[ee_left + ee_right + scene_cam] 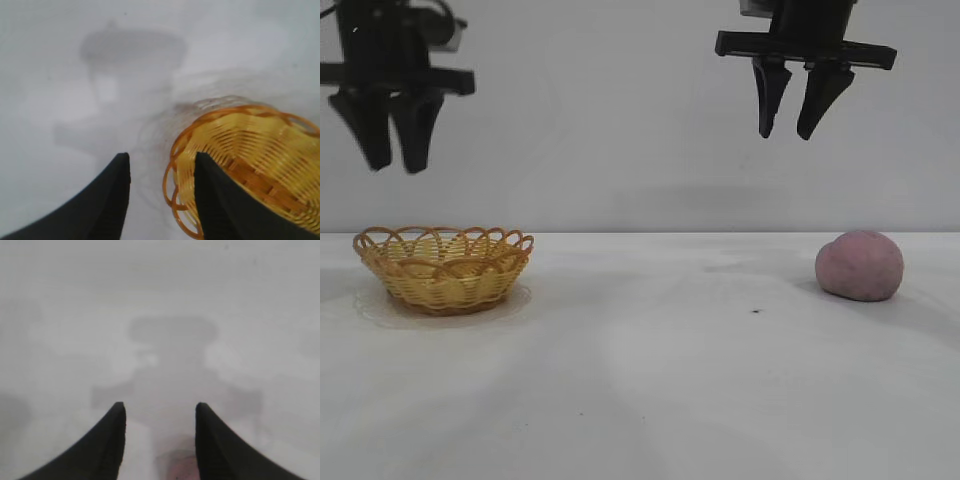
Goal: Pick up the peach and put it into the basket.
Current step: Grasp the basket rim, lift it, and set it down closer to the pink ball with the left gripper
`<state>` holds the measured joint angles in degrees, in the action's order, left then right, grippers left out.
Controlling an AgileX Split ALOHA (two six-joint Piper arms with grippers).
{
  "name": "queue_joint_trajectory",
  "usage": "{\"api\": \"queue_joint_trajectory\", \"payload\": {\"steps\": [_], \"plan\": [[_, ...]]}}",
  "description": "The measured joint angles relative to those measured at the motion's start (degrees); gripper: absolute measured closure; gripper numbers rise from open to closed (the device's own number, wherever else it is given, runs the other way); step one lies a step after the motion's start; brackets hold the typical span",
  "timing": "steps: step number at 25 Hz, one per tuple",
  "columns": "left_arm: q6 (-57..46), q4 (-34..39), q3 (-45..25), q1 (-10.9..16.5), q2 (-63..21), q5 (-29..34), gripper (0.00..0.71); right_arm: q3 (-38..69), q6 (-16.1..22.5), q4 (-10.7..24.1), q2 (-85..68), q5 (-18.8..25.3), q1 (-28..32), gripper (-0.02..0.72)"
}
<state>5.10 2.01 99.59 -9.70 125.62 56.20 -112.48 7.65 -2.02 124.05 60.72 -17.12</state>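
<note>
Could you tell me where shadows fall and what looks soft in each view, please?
Exterior view: even light, faint shadows under the basket and beside the peach. Left wrist view: the left hand throws a grey shadow on the table; the basket's near rim looks soft. Right wrist view: hazy, with the right hand over its own shadow and the peach a pink smudge.

The dull pink peach (859, 265) rests on the table, well apart from the upright, empty yellow wicker basket (444, 268).
</note>
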Motion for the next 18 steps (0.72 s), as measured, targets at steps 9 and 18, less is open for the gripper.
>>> {"api": "queue_joint_trajectory", "payload": {"steps": [9,18], "plan": [[1.31,-5.37,0.0,0.0,3.25,-1.26,0.648,0.0,-0.62,-0.21,0.0,0.0,0.0,0.382],[4.24,-40.55,-19.13,1.13,-13.06,-19.39,0.71,0.0,-0.79,-0.21,0.0,0.97,0.0,0.382]]}}
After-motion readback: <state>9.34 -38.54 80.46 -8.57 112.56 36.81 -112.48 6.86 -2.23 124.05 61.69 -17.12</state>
